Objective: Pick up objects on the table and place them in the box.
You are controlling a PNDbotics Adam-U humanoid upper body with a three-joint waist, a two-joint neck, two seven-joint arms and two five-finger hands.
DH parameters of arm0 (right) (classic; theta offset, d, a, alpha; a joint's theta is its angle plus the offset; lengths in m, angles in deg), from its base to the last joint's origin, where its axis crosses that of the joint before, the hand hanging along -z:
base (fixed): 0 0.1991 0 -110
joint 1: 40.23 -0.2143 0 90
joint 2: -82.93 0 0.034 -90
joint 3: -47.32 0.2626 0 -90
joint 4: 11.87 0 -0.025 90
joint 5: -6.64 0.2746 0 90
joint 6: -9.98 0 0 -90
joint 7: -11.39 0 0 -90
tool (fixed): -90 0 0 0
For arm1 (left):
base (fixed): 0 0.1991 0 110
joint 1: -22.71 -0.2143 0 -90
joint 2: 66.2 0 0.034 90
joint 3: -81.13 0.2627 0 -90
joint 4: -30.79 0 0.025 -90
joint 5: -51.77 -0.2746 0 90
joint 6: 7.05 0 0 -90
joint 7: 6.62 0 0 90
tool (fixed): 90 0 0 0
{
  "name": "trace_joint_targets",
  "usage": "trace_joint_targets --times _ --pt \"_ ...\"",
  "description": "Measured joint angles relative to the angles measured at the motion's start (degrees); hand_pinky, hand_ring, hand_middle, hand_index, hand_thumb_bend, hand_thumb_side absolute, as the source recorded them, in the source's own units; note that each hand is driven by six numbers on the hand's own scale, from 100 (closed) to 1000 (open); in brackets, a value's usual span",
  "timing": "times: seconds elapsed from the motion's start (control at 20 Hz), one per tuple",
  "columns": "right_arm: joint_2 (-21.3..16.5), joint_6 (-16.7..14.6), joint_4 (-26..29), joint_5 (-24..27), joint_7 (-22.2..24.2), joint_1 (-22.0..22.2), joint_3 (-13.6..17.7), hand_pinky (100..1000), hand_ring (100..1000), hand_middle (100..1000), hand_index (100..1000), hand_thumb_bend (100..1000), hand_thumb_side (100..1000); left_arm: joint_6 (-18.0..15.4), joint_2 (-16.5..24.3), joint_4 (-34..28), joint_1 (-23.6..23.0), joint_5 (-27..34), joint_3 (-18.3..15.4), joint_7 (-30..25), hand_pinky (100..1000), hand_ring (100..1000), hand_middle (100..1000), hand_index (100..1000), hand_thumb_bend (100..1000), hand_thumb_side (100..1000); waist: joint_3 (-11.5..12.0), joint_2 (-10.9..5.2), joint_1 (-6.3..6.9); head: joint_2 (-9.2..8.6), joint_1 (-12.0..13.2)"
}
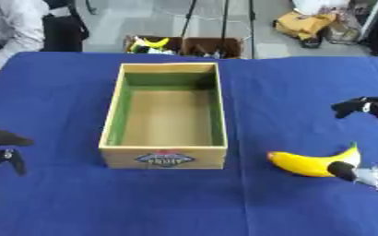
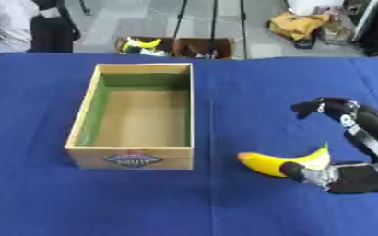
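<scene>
- One blue table (image 1: 55, 92) fills most of both views, covered edge to edge in cloth.
- On it stands an open wooden box (image 1: 165, 156), long side running away from the robot, with green inner walls and a bare brown floor; nothing lies inside it. A printed label sits on its near outer wall.
- Beyond the table's far edge, on the floor, a brown cardboard carton (image 1: 216, 46) holds a yellow-and-green item that cannot be made out clearly.
- The right hand (image 2: 360, 177) comes in from the right side, well apart from the box. Its fingers are spread wide: one dark finger arches above and behind the fruit, while a lower finger or thumb hovers above the banana. Nothing is enclosed yet.
- The banana (image 2: 277, 162) lies on the cloth to the right of the box's near corner, tip pointing left toward the box, stem end curving up by the right hand.
- The left hand (image 1: 0, 150) shows at the lower left edge, resting idle with relaxed fingers, holding nothing.
</scene>
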Motion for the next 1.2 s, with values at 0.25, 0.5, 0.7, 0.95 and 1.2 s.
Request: trace_joint_targets --times 0.25,0.5,0.7,0.95,1.2 --pt "-0.1 0.8 0.0 0.5 5.5 -0.1 0.0 880 869 723 912 417 595 0.1 0.0 0.0 0.0 0.0 0.0 -0.1 254 572 480 579 100 987 0.0 0.0 0.01 -0.09 0.0" --pt "-0.1 1.7 0.0 0.5 7.8 -0.4 0.0 878 868 726 911 297 559 0.1 0.0 0.0 0.0 0.0 0.0 -0.1 253 572 480 578 100 980 0.1 0.01 0.01 -0.42 -0.1" --pt "-0.1 2.4 0.0 0.5 8.8 -0.3 -0.1 879 870 735 910 234 535 0.1 0.0 0.0 0.0 0.0 0.0 -0.1 253 572 480 578 100 978 0.1 0.14 -0.01 -0.46 -0.1" --pt "-0.1 3.7 0.0 0.0 9.8 0.1 -0.2 884 887 768 928 286 520 0.1 0.0 0.0 0.0 0.0 0.0 -0.2 253 573 480 577 100 970 0.2 0.3 -0.02 -0.5 -0.2" --pt "-0.2 4.7 -0.8 -1.1 11.0 0.6 -0.5 879 886 771 946 684 622 0.2 0.0 0.0 0.0 0.0 0.0 -0.3 252 573 479 577 100 966 0.2 0.37 -0.02 -0.55 -0.3"
